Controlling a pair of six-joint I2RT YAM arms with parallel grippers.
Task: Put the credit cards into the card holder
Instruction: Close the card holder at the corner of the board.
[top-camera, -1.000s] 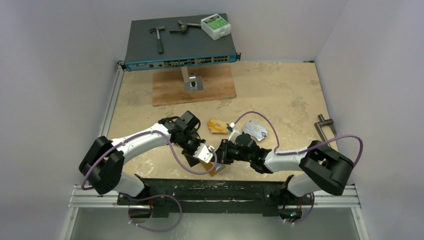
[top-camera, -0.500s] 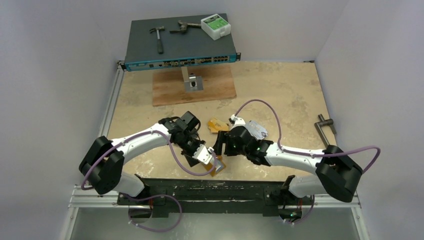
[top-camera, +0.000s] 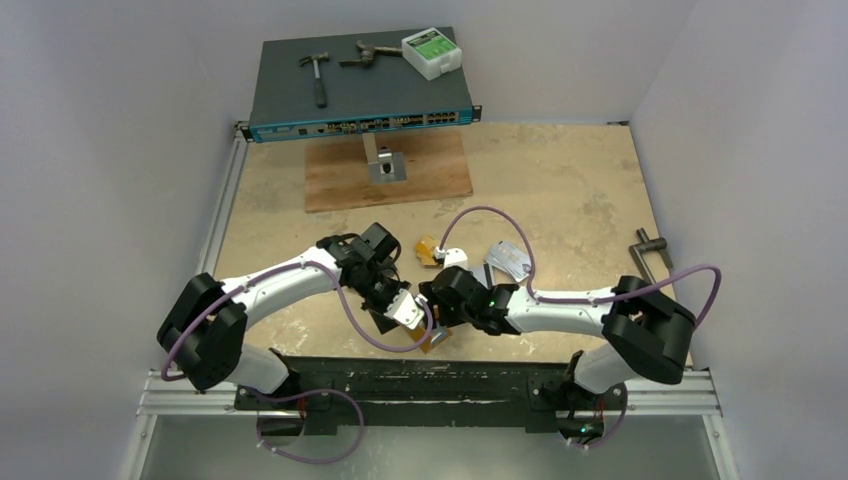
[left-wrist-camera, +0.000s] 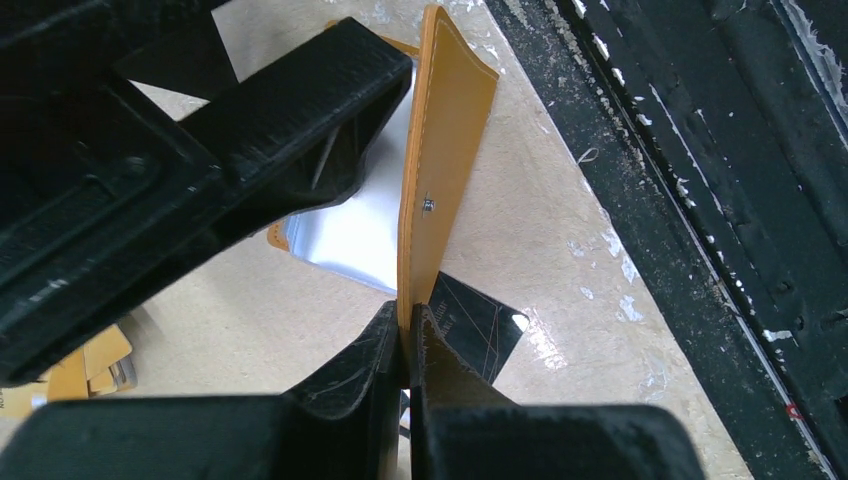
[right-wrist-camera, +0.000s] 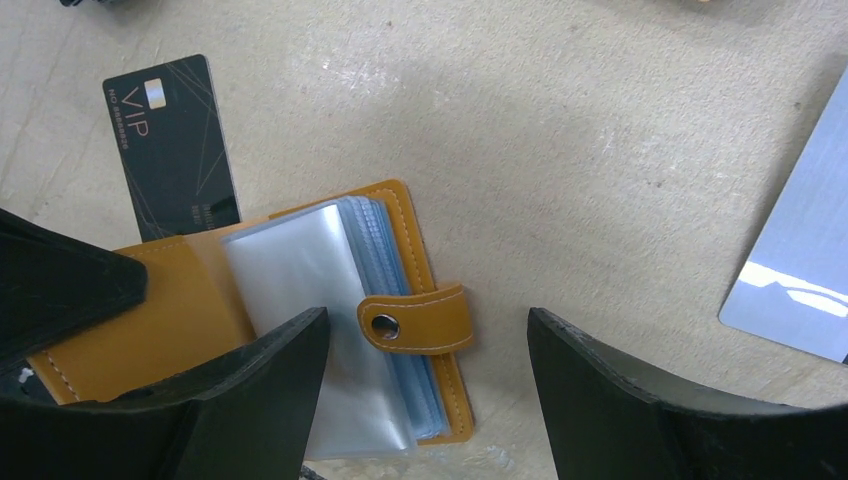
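Observation:
The card holder is an orange wallet lying open near the table's front edge, clear sleeves showing and its snap tab lying over the sleeves. My left gripper is shut on its raised orange cover. My right gripper hovers open just above the sleeves and tab, holding nothing. A black VIP credit card lies partly under the holder. A silvery card lies to the right. In the top view both grippers meet over the holder, with orange-gold cards and silvery cards behind.
A network switch carrying a hammer, a tool and a white box sits at the back. A wooden board with a metal bracket lies in front of it. A metal handle is at the right edge. The black rail runs close in front of the holder.
My right gripper has opened wide and shifted slightly right over the open card holder. My left gripper has kept its grip on the cover and stayed in place.

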